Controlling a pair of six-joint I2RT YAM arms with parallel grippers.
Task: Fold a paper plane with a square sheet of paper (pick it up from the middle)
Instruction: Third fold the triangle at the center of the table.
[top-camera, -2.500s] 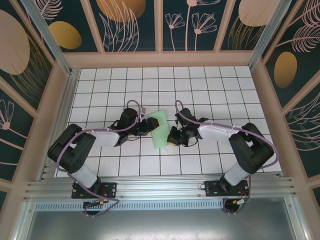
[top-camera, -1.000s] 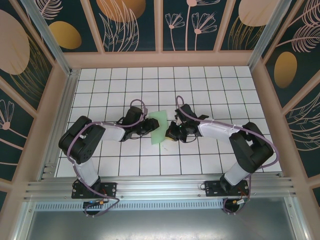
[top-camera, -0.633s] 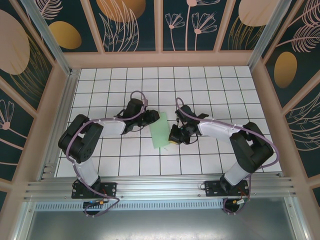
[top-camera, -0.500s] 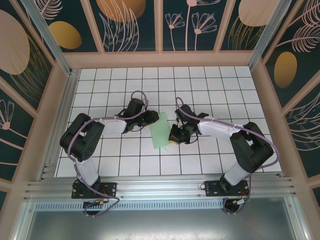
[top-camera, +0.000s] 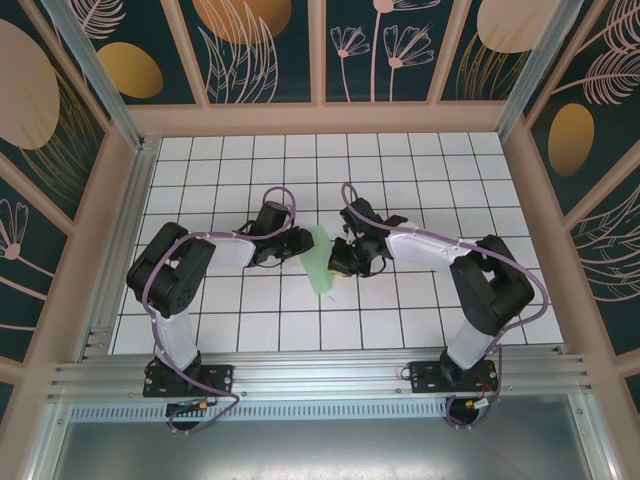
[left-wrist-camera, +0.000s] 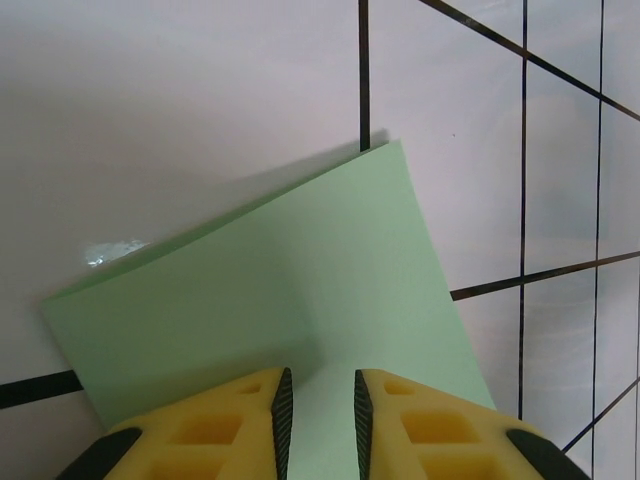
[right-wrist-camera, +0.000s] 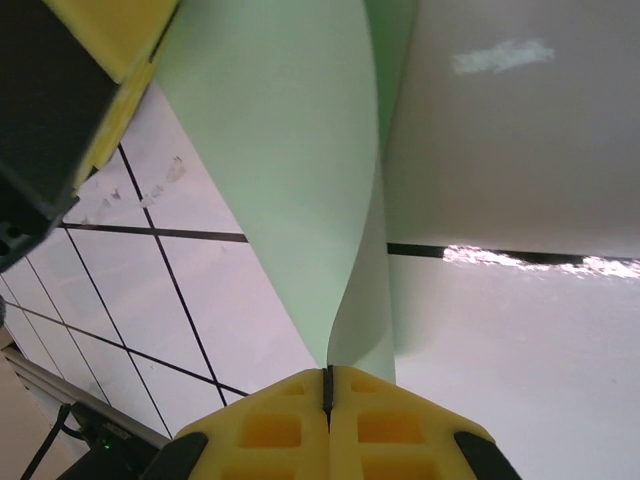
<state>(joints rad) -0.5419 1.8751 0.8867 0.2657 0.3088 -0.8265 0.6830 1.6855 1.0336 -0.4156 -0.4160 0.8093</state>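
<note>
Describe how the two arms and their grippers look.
The left arm and right arm have white links, black joints and purple cables. The left gripper and right gripper have yellow fingers with hollow cells and dark inner pads.

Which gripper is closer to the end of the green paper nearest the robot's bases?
Right. The right gripper pinches the green paper by its right edge, close to that near end; the left gripper sits at its left edge, toward the far end, jaws slightly apart.

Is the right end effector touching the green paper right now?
Touching. In the right wrist view the green paper is pinched in the shut right end effector.
</note>
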